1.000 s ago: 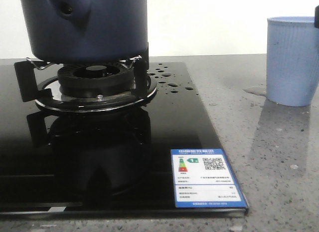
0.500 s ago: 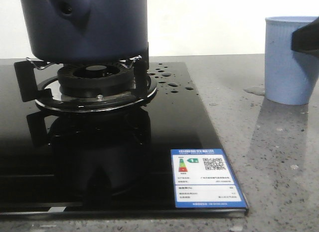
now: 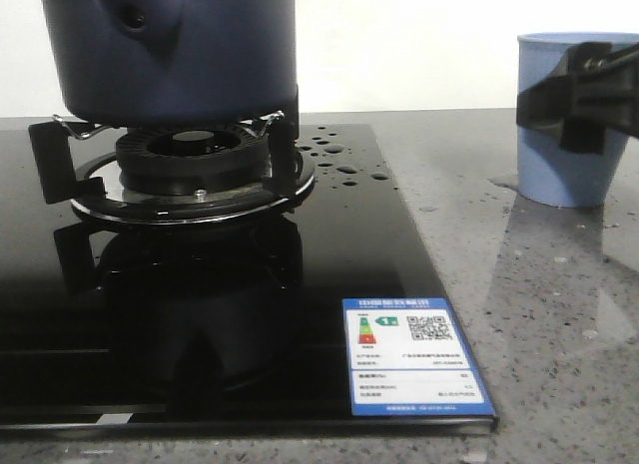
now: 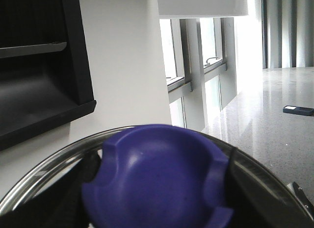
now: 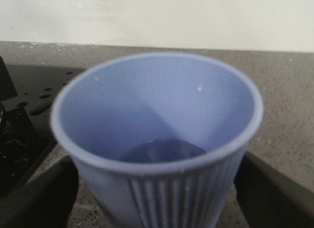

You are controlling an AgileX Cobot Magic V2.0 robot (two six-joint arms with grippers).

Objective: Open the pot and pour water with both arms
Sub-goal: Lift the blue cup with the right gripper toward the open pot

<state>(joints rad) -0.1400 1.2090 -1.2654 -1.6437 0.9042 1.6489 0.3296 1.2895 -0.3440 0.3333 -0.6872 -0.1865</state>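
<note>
While right gripper (image 3: 589,95) straddles cup (image 3: 569,175), jaws apart: closing next; left gripper's state unclear behind lid (image 4: 157,179).

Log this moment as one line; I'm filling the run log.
pot: on burner | left pincer: holding lid knob | right pincer: around cup | water: in cup

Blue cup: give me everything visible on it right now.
The cup is light blue, matte, plastic-looking, with vertical ribs on its outer wall and a smooth rim. It stands upright on the grey speckled counter, to the right of the black hob. The wrist view shows a shallow pool of liquid at its bottom and a few drops on the inner wall. The right tool straddles it, dark fingers on both sides; contact cannot be confirmed. A puddle lies by its base.
</note>
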